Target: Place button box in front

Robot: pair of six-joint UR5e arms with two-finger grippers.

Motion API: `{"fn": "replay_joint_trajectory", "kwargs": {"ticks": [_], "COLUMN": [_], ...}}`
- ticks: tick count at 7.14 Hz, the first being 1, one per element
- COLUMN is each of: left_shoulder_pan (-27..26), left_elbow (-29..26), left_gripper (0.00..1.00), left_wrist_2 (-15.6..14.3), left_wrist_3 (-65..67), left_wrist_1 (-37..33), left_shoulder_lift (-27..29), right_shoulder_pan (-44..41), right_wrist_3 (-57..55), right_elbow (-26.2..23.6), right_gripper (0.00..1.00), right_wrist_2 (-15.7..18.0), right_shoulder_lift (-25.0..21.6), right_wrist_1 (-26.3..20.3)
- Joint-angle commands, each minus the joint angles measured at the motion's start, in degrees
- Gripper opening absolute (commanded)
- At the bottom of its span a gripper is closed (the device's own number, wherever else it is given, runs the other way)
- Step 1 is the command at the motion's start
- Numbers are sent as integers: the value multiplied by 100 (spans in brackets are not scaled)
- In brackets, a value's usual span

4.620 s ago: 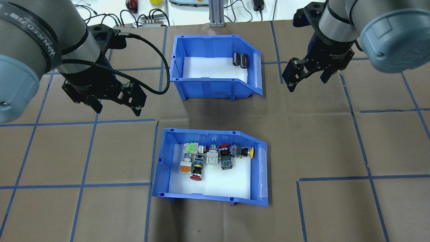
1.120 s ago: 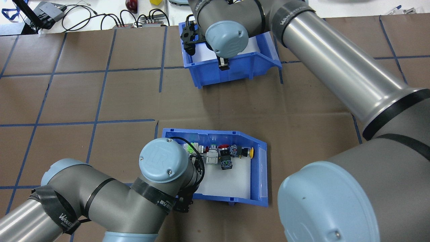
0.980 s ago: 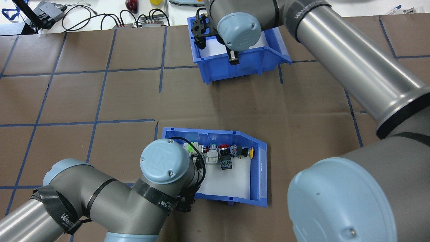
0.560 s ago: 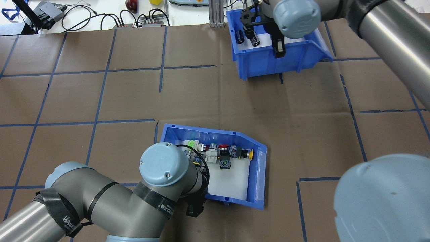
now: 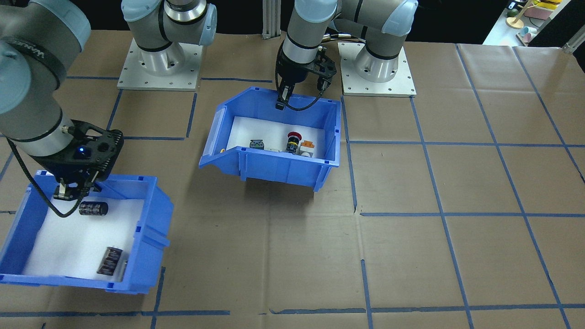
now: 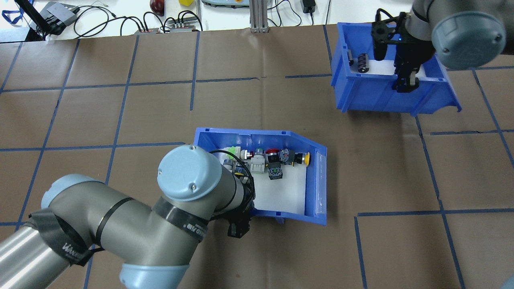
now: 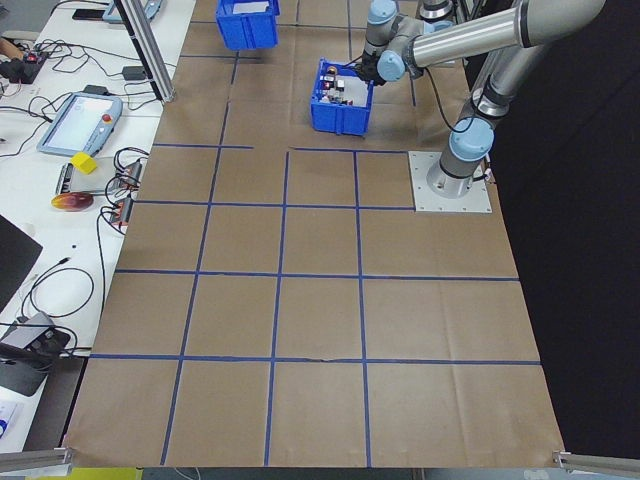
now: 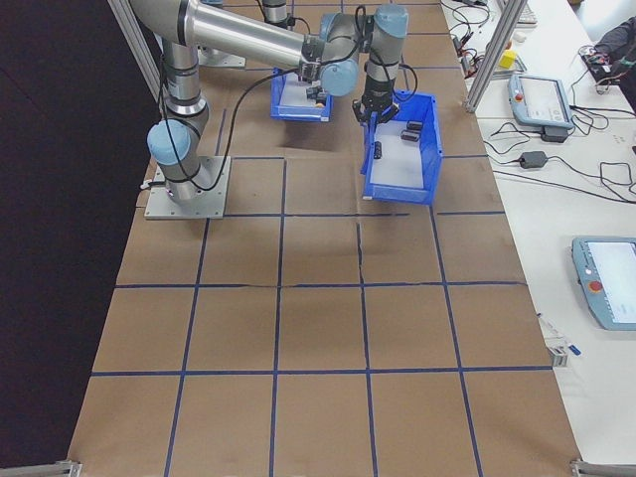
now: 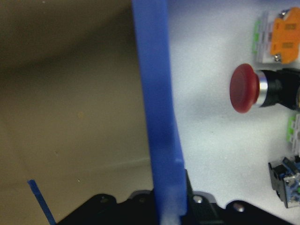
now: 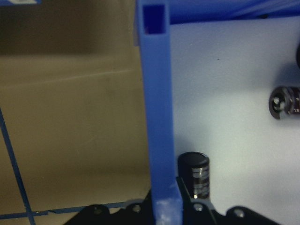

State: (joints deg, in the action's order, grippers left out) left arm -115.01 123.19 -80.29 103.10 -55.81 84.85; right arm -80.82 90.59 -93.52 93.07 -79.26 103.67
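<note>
While my left gripper (image 6: 241, 218) pinches the near wall of the blue plastic button box (image 6: 317, 180), my right gripper (image 6: 405, 78) clamps the other blue bin (image 6: 361, 92) beyond it.

A second blue bin (image 6: 381, 96) holding dark cylindrical parts (image 5: 93, 208) sits over brown paper (image 6: 281, 116) gridded with blue tape (image 6: 194, 60).

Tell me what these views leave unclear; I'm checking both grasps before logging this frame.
- Left gripper: overhead, its own wrist covers the fingers on the button box.
- Right gripper: front view, fingertips sit behind the other bin's wall.
- Both wrist views: fingers cut off at the bottom edge.
- Side views: grippers too small.
</note>
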Motion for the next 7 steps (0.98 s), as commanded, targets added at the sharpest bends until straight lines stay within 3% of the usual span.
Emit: {"fn": "replay_joint_trajectory", "kwargs": {"ticks": [1, 4, 6, 7], "left_shoulder_pan": [372, 488, 602, 716], "left_elbow": [-1265, -3749, -4616, -4846], "left_gripper": [0, 0, 1, 7], "left_wrist_2": [-47, -180, -180, -180], "left_wrist_3": [0, 95, 96, 96], "left_wrist_1": [-447, -447, -466, -466], "left_shoulder_lift": [739, 3161, 4001, 4178], "right_shoulder_pan": [295, 523, 611, 681], "right_wrist_3": [230, 257, 275, 466], "right_elbow": [-612, -1289, -1571, -1659], "right_gripper": [7, 7, 7, 7], "right_wrist_2": [-35, -17, 0, 9], "right_shoulder_lift": [-335, -660, -1020, -1196], "right_wrist_1": [12, 301, 303, 302]}}
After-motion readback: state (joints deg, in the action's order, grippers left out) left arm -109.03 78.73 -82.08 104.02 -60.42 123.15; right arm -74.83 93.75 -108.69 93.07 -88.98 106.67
